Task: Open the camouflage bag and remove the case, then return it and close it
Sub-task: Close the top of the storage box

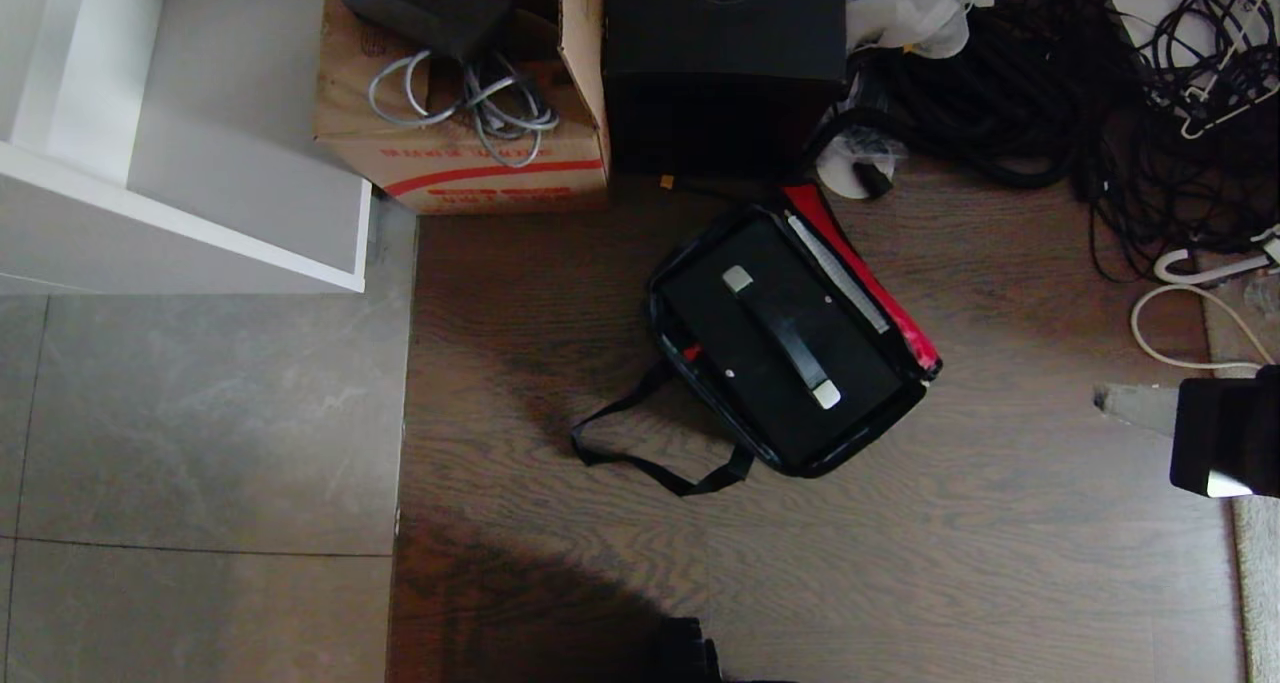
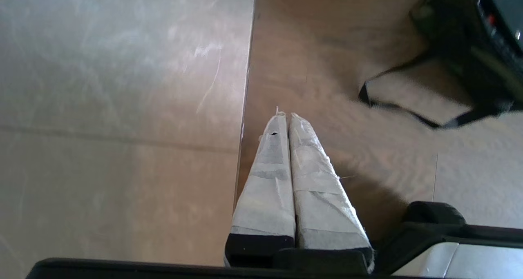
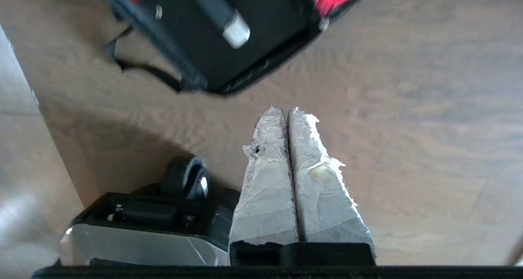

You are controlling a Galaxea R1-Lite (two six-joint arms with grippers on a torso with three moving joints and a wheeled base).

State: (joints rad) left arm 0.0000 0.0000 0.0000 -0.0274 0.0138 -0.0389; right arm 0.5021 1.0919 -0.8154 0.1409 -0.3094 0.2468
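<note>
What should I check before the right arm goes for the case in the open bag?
1. Bag open, red lining showing: ok.
2. Case lying flat inside the bag, handle up and uncovered: ok.
3. Right gripper empty, apart from the bag: ok.
4. Right gripper open for a grasp: not ok, fingers pressed together.
5. Left gripper shut, empty, away from the bag: ok.
6. Bag strap loose on the floor, clear of the case: ok.

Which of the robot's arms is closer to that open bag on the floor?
Probably the right gripper: it hangs just off the camouflage bag. The left gripper hangs farther off, beyond the bag's strap.
</note>
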